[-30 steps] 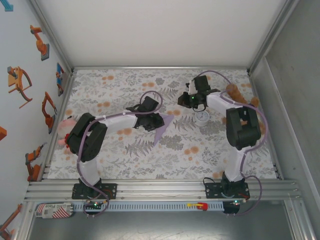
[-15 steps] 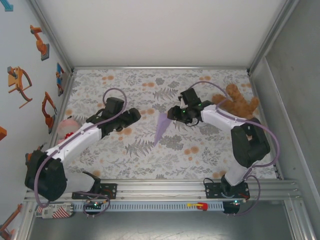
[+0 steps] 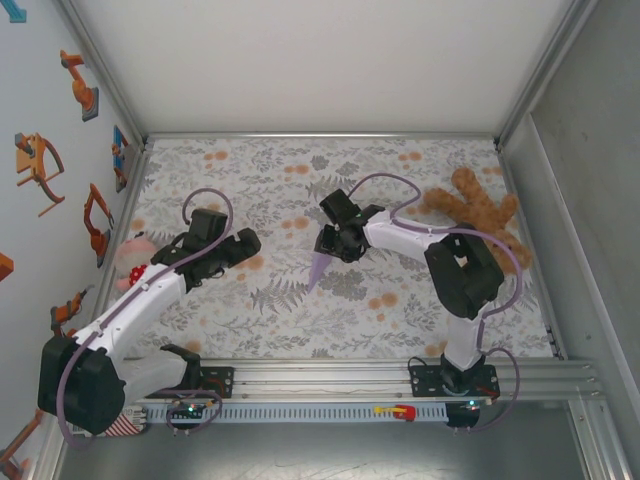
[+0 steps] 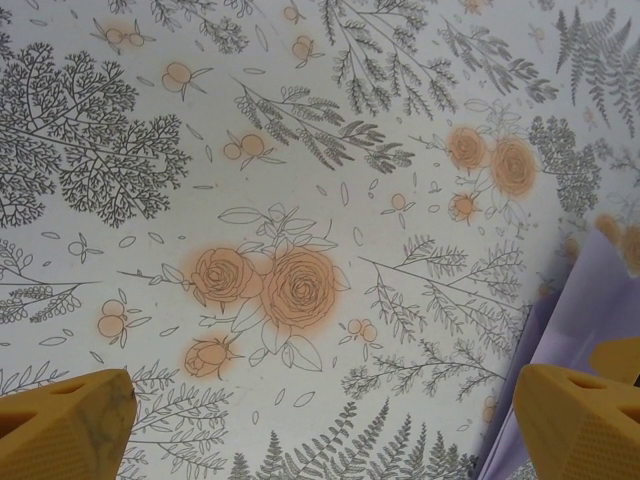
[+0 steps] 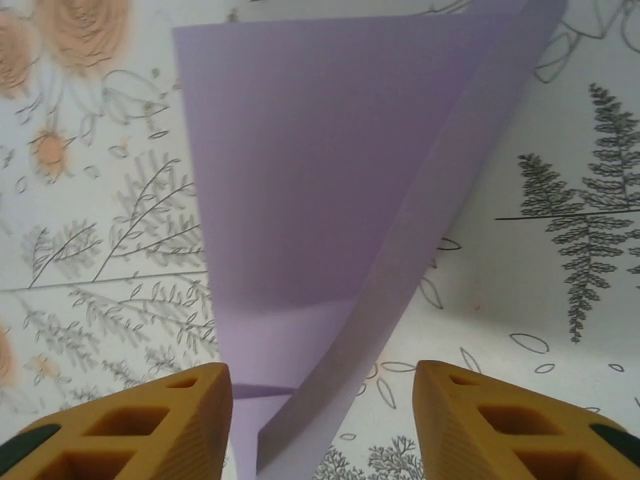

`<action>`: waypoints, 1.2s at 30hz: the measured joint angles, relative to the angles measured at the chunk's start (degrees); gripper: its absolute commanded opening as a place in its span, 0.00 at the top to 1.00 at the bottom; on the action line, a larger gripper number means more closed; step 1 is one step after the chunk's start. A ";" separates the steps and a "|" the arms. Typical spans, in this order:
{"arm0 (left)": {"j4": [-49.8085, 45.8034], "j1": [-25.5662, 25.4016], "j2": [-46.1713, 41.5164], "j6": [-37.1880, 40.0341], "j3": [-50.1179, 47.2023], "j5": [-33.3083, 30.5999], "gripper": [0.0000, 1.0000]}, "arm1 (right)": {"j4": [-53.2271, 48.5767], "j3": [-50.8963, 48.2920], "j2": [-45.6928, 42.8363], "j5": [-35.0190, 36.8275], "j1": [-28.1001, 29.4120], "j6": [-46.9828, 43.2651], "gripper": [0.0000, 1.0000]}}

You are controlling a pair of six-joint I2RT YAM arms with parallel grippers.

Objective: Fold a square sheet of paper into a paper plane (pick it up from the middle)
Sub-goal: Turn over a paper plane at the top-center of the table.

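Observation:
The paper plane [image 3: 317,268] is a narrow lavender dart lying on the flowered tablecloth [image 3: 260,170] at mid-table, its point toward the near edge. My right gripper [image 3: 330,247] hovers over its wide end. In the right wrist view the paper plane [image 5: 300,200] lies between the yellow fingers [image 5: 130,425] with one wing lifted, and my right gripper [image 5: 320,425] is open with gaps on both sides. My left gripper [image 3: 248,243] stands to the left of the plane, apart from it. In the left wrist view my left gripper [image 4: 320,440] is wide open over bare cloth, and a lavender edge of the paper plane [image 4: 580,310] shows at the right.
A brown teddy bear [image 3: 475,210] lies at the back right, beside the right arm. A pink soft toy [image 3: 132,258] sits at the left edge, near the left arm. An aluminium rail [image 3: 320,375] runs along the near edge.
My left gripper has let go of the plane, opened wide and drawn back to the left. My right gripper has swung left from near the bear, opened, and now straddles the plane's wide end.

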 measured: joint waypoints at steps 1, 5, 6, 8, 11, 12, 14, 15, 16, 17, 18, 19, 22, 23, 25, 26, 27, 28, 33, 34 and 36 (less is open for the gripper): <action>-0.11 0.11 0.02 0.02 -0.07 0.00 0.04 | -0.35 0.02 0.09 0.44 0.00 0.31 0.53; -0.11 0.24 0.55 0.17 -0.09 0.02 0.04 | -2.43 0.09 0.09 2.10 0.02 1.49 0.63; -0.11 0.24 0.81 0.17 -0.09 0.02 0.04 | -2.93 0.09 0.07 2.43 0.00 1.86 0.64; -0.11 0.24 1.18 0.17 -0.09 0.02 0.04 | -3.58 0.09 0.07 3.10 0.00 2.58 0.68; -0.04 0.24 1.22 0.15 -0.09 0.00 0.04 | -4.11 0.09 0.00 3.65 0.02 3.32 0.76; -0.04 0.24 1.22 0.15 -0.09 0.00 0.04 | -4.11 0.09 0.00 3.67 0.00 3.56 0.78; -0.04 0.24 1.20 0.15 -0.09 0.00 0.04 | -4.07 0.09 0.00 3.63 0.00 3.87 0.88; -0.04 0.24 1.20 0.15 -0.09 -0.02 0.04 | -4.04 0.09 0.00 3.61 0.00 4.13 0.93; -0.04 0.24 1.20 0.15 -0.09 0.00 0.04 | -3.98 0.09 0.00 3.48 0.00 4.24 0.97; -0.04 0.24 1.20 0.15 -0.09 0.00 0.04 | -3.78 0.09 0.00 3.39 0.00 4.22 0.99; -0.07 0.24 1.18 0.15 -0.09 -0.02 0.04 | -3.54 0.09 0.00 3.30 0.00 4.26 1.00; -0.07 0.26 1.16 0.13 -0.09 -0.04 0.04 | -3.15 0.09 -0.02 3.23 0.00 4.35 1.00; -0.07 0.74 0.79 -0.09 -0.13 -0.07 0.04 | -2.40 0.11 -0.15 3.19 0.00 3.56 1.00; 0.00 1.09 0.55 -0.20 -0.28 -0.07 0.04 | -2.29 0.22 -0.26 2.97 0.00 2.82 1.00; 0.02 2.08 -0.17 -0.57 -0.98 -0.02 0.04 | -2.12 1.27 -0.35 1.44 0.00 0.48 1.00; 0.02 2.69 -0.55 -0.90 -1.46 0.02 0.04 | -1.68 2.14 -0.35 0.00 0.00 -1.22 1.00; 0.07 3.23 -0.79 -1.20 -1.88 0.07 0.04 | -1.05 3.19 -0.35 -1.70 0.02 -3.13 1.00; 0.13 3.93 -1.09 -1.57 -2.43 0.24 0.04 | -0.50 4.44 -0.35 -3.52 0.09 -5.07 1.00; 0.37 6.58 -2.05 -3.72 -4.96 0.63 0.04 | 3.48 9.75 -0.35 -13.09 0.66 -13.31 1.00; 0.33 6.69 -2.38 -4.09 -5.25 0.63 0.04 | 4.42 10.14 -0.31 -14.78 0.72 -14.40 1.00; 0.26 6.71 -3.21 -4.72 -5.38 0.70 0.04 | 5.97 10.25 0.15 -17.62 0.76 -15.82 1.00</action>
